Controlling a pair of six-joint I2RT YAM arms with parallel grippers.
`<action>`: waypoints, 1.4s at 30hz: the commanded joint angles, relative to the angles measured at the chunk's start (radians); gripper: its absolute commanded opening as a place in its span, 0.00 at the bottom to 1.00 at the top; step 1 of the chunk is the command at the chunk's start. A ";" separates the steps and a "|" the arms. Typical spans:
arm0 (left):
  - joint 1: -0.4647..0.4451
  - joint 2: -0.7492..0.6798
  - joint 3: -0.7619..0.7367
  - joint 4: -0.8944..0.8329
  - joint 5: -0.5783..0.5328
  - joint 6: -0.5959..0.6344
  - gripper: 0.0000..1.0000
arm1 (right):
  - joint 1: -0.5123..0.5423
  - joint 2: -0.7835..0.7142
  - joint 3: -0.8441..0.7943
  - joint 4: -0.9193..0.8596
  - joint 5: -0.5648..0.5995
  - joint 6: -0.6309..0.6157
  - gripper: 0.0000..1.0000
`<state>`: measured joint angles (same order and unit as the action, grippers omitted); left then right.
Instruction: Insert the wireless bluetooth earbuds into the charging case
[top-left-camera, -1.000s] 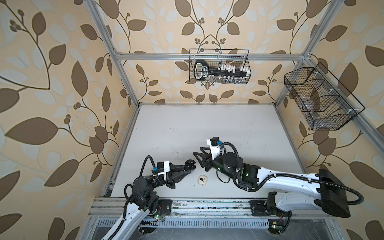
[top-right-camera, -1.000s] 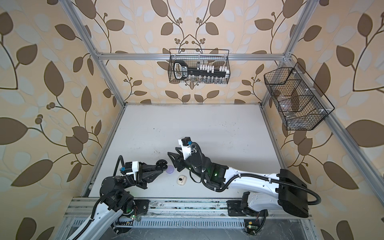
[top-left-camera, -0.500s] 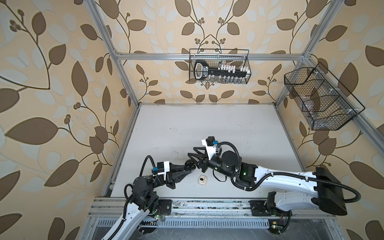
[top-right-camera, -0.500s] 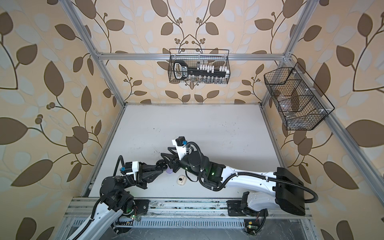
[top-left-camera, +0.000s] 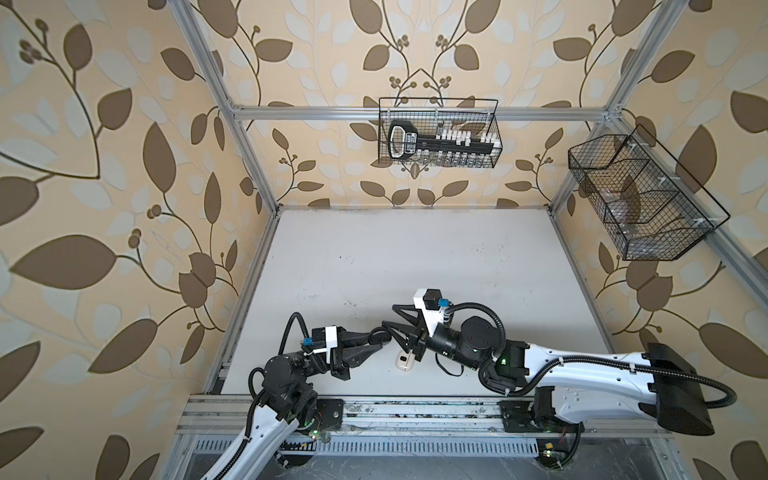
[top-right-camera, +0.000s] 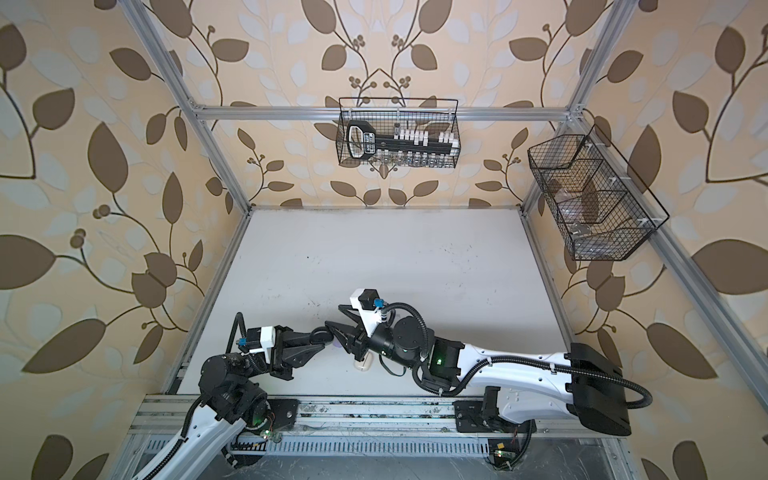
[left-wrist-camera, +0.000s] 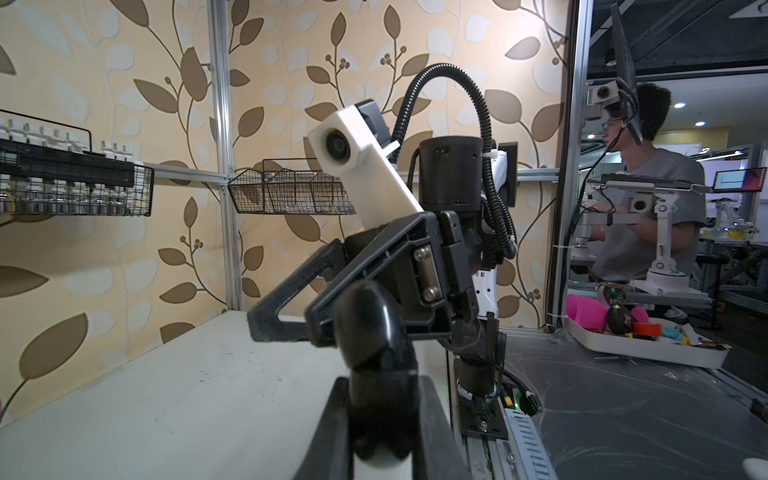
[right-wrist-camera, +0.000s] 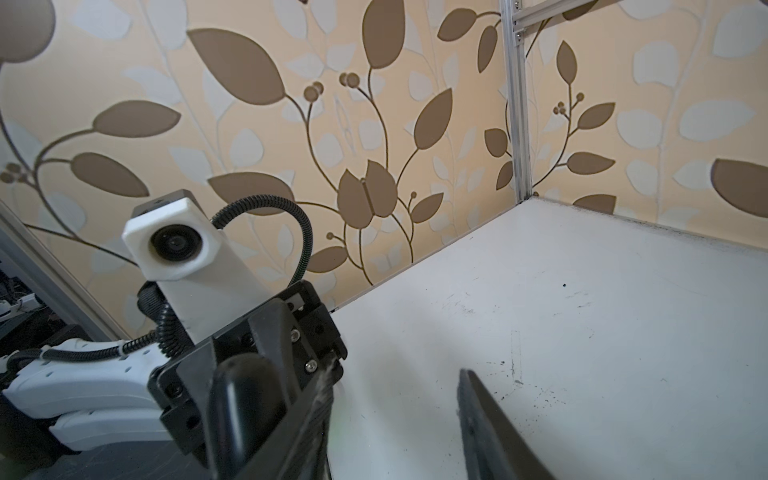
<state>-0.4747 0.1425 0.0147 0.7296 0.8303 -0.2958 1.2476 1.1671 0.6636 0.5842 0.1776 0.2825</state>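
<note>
The black charging case is pinched in the clenched left gripper, off the table near its front edge; the earbuds are too small to make out. The right gripper faces it, jaws parted on nothing, one fingertip just beside the case. A cream-white case lies on the table under that gripper, a lavender sliver near it

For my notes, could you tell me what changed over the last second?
The right gripper, jaws open, shifted toward the near edge and now partly covers the cream case. The left gripper stayed shut on the black case; the cream case lay still.
</note>
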 joint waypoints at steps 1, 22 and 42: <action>-0.001 0.020 0.003 0.002 -0.023 0.012 0.00 | 0.039 -0.023 -0.009 0.063 -0.095 -0.062 0.50; 0.002 0.518 0.065 0.081 -0.410 -0.035 0.00 | -0.024 -0.336 -0.053 -0.454 0.465 0.096 0.57; 0.026 1.177 0.492 -0.331 -0.852 -0.261 0.00 | -0.669 -0.474 -0.163 -0.864 0.404 0.278 0.65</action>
<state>-0.4622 1.3018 0.4583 0.4606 0.0883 -0.5510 0.6361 0.6884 0.5396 -0.2501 0.6212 0.5503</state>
